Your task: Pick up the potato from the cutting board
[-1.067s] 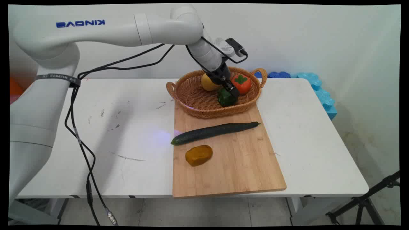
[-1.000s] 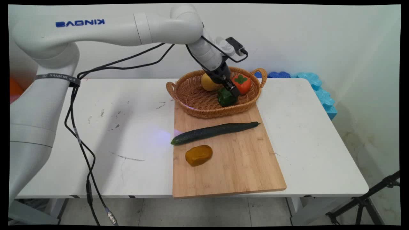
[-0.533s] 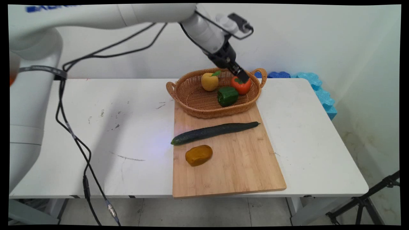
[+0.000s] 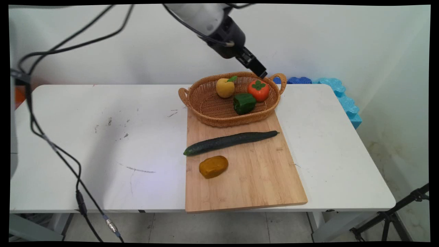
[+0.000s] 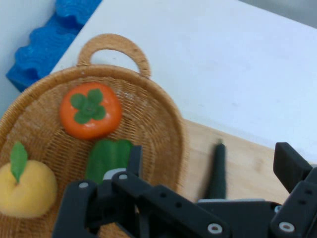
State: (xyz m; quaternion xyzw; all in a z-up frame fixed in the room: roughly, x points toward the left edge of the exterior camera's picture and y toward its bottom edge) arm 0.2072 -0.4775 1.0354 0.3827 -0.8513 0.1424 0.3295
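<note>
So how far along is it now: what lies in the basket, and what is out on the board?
In the wicker basket lie a yellow fruit, a persimmon and a green pepper. The gripper hangs above the basket's far rim, open and holding nothing. The cucumber and an ochre lump lie on the wooden cutting board, outside the basket.

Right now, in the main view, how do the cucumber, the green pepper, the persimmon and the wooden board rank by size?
1. Wooden board
2. Cucumber
3. Green pepper and persimmon: they look about alike, so I won't rank them.
</note>
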